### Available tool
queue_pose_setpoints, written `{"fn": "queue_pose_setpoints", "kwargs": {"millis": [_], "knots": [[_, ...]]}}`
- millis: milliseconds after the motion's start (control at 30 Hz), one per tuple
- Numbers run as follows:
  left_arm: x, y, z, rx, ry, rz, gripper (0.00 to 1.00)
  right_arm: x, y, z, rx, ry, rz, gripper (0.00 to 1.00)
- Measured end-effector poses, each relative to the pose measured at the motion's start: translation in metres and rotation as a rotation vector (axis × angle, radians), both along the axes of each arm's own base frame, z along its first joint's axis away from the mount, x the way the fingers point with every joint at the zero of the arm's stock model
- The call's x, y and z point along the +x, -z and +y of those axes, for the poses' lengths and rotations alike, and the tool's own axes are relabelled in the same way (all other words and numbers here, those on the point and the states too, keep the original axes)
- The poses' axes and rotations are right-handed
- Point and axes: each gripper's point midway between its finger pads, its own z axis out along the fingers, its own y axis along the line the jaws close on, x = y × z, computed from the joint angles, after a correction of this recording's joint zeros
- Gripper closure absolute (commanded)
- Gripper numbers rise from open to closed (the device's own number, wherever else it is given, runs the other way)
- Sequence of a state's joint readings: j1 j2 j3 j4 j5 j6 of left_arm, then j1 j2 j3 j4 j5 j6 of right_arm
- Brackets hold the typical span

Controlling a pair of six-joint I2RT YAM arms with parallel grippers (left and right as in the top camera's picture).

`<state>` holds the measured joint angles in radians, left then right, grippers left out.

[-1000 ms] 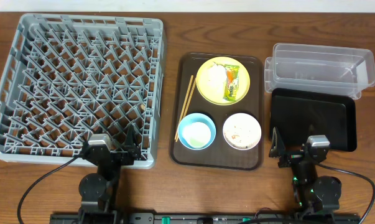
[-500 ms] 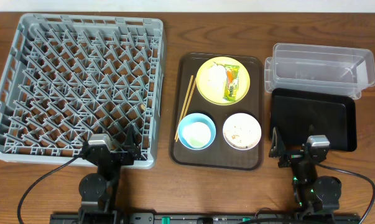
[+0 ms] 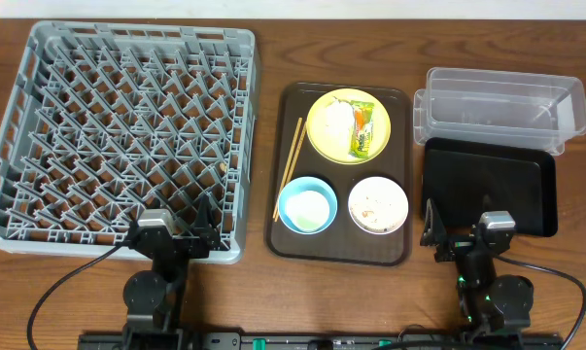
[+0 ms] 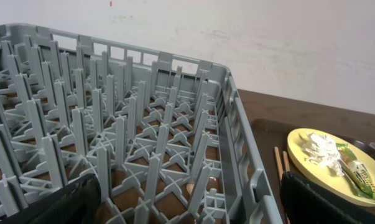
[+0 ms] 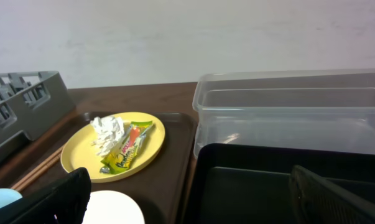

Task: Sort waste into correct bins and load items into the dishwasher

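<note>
Rack [image 3: 127,136] fills left of frame, nothing loaded. Left hand [image 4: 199,208] is spread wide and empty at its lower edge. Centre: brown tray [image 3: 341,248] carries chopsticks [image 3: 291,167], blue bowl [image 3: 306,206], yellow plate [image 3: 324,141], white bowl [image 3: 378,203]. Tissue [image 3: 337,114] touches wrapper [image 3: 361,131] on plate. Risk: one pinch drags both into same bin. Crumbs [image 3: 375,210] spill if white bowl tips. Right: clear tub [image 3: 501,107], black tray [image 3: 487,180]. Right hand [image 5: 193,202] released, empty.
</note>
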<state>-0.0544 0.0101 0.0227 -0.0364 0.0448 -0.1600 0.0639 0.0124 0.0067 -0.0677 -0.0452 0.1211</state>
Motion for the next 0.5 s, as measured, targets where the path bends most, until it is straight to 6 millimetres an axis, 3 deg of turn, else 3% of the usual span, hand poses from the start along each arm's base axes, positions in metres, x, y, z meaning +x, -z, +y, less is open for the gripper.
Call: {"fn": "queue_pose_setpoints", "kwargs": {"millis": [333, 500], "knots": [[-0.002, 0.002, 0.000, -0.053, -0.006, 0.025, 0.06, 0.000, -0.001, 0.004, 0.002, -0.022, -0.004, 0.01], [-0.007, 0.014, 0.001, -0.063, -0.015, 0.128, 0.06, -0.001, 0.000, 0.004, 0.002, -0.026, 0.014, 0.01]]}}
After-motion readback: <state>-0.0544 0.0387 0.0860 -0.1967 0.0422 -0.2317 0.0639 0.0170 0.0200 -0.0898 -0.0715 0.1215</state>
